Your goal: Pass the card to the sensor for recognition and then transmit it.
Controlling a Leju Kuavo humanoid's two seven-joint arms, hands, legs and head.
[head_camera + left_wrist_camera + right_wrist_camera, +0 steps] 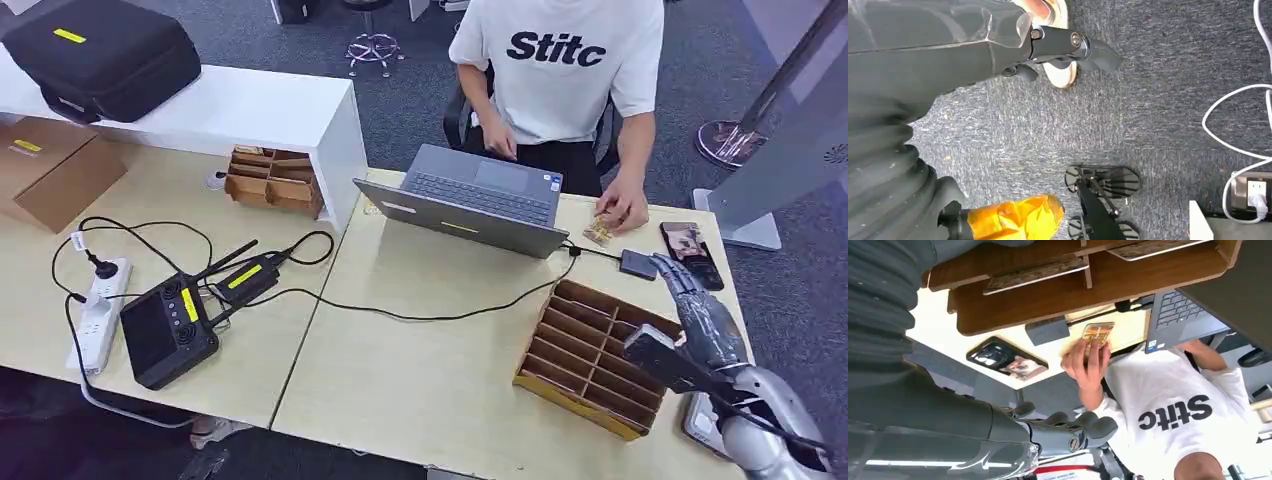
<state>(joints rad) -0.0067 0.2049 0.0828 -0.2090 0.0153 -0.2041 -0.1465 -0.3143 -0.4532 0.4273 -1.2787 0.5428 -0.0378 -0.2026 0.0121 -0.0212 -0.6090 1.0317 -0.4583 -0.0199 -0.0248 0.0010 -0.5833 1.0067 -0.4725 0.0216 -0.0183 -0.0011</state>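
A gold-patterned card stack (598,232) (1098,332) lies on the table right of the laptop, with a person's hand (622,210) (1087,360) resting on it. Just beside it on the table sits the small dark sensor (637,264) (1047,330), on a cable. My right hand (692,298) (1068,429) hovers above the wooden divider box's far right corner, fingers stretched toward the sensor and holding nothing. It is apart from the cards. My left hand (1068,46) hangs over the carpet with its fingers out straight and nothing in it.
An open grey laptop (470,200) faces the seated person. A wooden divider box (585,355) lies under my right arm and a phone (690,254) beyond it. A controller (170,325), power strip (98,312) and cables lie left. A white shelf (240,110) carries a black case.
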